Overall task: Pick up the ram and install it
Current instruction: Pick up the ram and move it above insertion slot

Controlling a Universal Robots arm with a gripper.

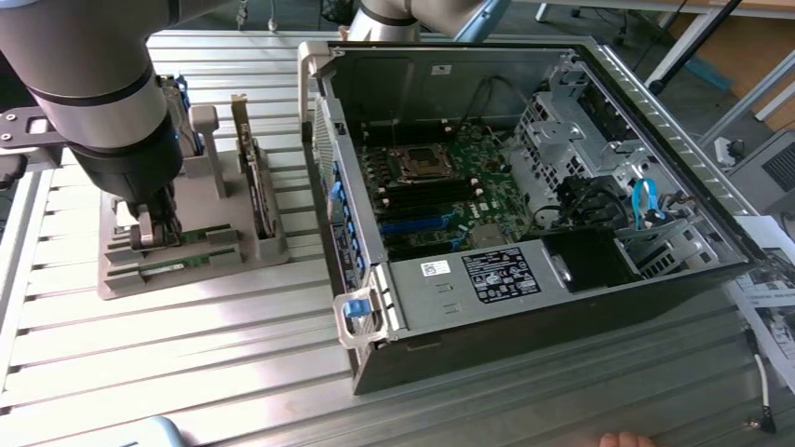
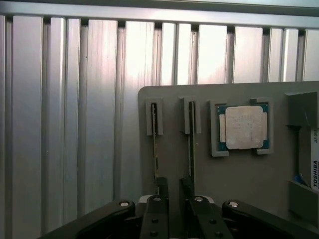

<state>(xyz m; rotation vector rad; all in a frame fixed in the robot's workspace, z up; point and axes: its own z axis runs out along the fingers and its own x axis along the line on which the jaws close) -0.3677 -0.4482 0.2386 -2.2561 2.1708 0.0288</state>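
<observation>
1. Low over a gray fixture (image 1: 267,247) on the slatted tabletop (image 1: 186,354), at 9 o'clock of the open computer case (image 1: 410,74) in the exterior view: the robot's hand (image 1: 152,237).
2. Partly open and gripping nothing, with bare fixture visible between the fingertips in the wrist view.
3. Standing on edge in the fixture's slots: the ram (image 2: 191,149), with a twin stick (image 2: 155,149) just beside it, both running in toward the fingertips. Impossible to tell which is targeted.
4. Seated in its own pocket near the sticks: a square silver processor (image 2: 243,127).
5. Judged best for this pick: centre on one stick only, keep its neighbour outside the fingers, clamp across the flat faces, and avoid any twist in the slot.
</observation>
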